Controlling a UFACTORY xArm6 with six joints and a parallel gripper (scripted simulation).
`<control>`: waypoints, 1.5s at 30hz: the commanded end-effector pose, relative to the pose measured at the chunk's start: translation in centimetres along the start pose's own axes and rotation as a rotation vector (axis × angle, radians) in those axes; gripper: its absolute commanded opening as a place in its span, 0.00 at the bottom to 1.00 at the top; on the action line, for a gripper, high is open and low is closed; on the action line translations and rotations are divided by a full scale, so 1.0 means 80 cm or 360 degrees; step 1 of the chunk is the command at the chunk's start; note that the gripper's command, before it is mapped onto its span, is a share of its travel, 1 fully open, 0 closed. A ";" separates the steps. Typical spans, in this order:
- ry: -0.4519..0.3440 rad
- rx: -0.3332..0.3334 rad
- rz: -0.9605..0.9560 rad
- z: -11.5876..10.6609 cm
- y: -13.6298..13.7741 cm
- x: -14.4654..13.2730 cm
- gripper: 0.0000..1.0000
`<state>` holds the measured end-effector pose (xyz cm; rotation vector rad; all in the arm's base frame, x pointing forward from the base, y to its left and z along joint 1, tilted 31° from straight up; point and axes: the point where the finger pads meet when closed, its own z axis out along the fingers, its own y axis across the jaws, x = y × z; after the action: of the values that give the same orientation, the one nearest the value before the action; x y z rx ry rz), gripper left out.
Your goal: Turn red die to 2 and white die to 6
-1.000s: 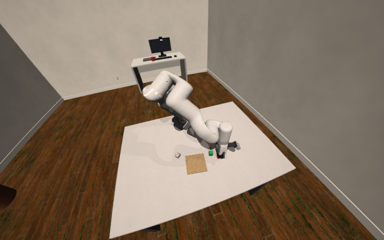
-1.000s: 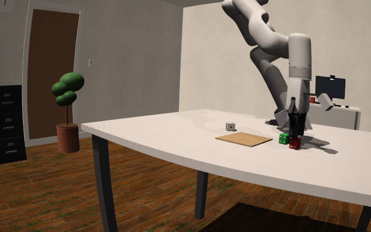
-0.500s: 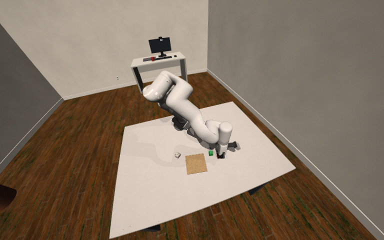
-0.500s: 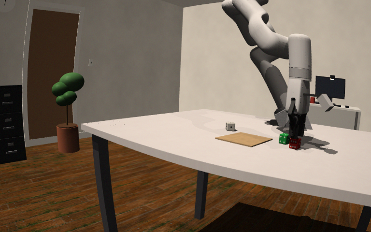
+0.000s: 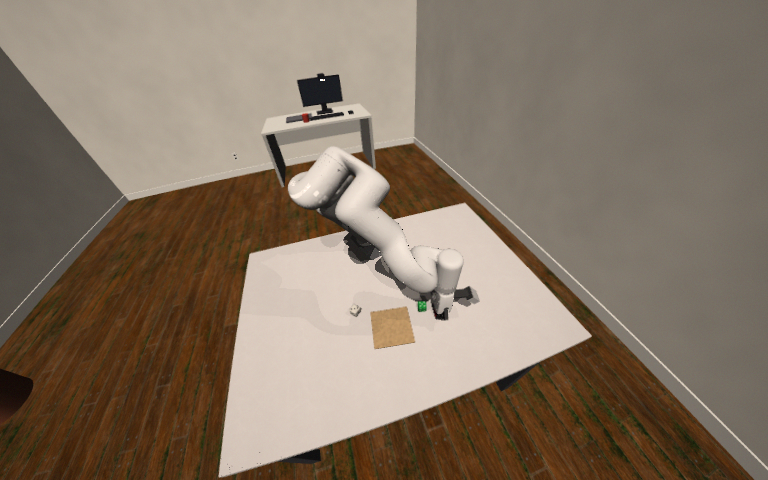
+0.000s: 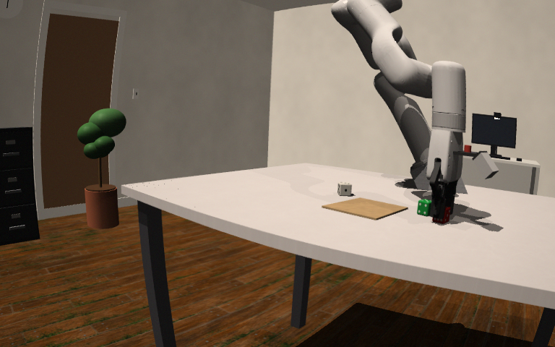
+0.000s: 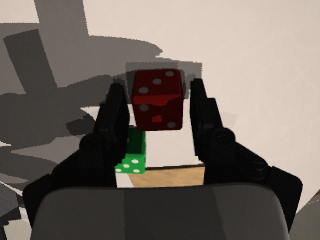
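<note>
Wooden floor and grey walls surround a white worktop [image 5: 317, 396] on which the arm reaches straight down. Its tool [image 7: 159, 103] is down at the surface with the red die [image 7: 158, 99] between its two black fingers. The fingers stand about half apart, straddling the die with narrow gaps visible on both sides in the wrist view, so they grip nothing. That die [image 6: 442, 213] rests on the worktop, off the mat. Just beside the tool, on the mat's side, sits the green die [image 6: 423, 207], close to the red one but apart from it. Past the green die lies the tan mat [image 6: 365, 207], flat and with no die on it. Beyond the mat, well apart from the tool, sits the white die [image 6: 344, 188] on the bare worktop
</note>
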<state>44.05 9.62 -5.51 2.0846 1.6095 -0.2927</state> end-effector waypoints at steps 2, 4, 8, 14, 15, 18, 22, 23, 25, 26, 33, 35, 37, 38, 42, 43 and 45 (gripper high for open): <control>0.0005 -0.0006 0.0002 0.009 0.002 0.001 0.47; 0.0005 -0.0006 0.0002 0.011 0.002 0.001 0.47; 0.0005 -0.0006 0.0002 0.011 0.002 0.001 0.47; 0.0005 -0.0006 0.0002 0.012 0.002 0.001 0.47; 0.0005 -0.0006 0.0002 0.012 0.002 0.001 0.47; 0.0005 -0.0006 0.0002 0.012 0.002 0.001 0.47; 0.0005 -0.0006 0.0002 0.012 0.002 0.001 0.47; 0.0005 -0.0006 0.0002 0.012 0.002 0.001 0.47; 0.0005 -0.0006 0.0002 0.012 0.002 0.001 0.47; 0.0005 -0.0006 0.0002 0.012 0.002 0.001 0.47; 0.0005 -0.0006 0.0002 0.012 0.002 0.001 0.47; 0.0005 -0.0006 0.0002 0.012 0.002 0.001 0.47; 0.0005 -0.0006 0.0002 0.012 0.002 0.001 0.47; 0.0005 -0.0006 0.0002 0.012 0.002 0.001 0.47; 0.0005 -0.0006 0.0002 0.012 0.002 0.001 0.47; 0.0005 -0.0006 0.0002 0.012 0.002 0.001 0.47; 0.0005 -0.0006 0.0002 0.012 0.002 0.001 0.27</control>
<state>44.23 9.11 -6.42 2.0844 1.6092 -0.2915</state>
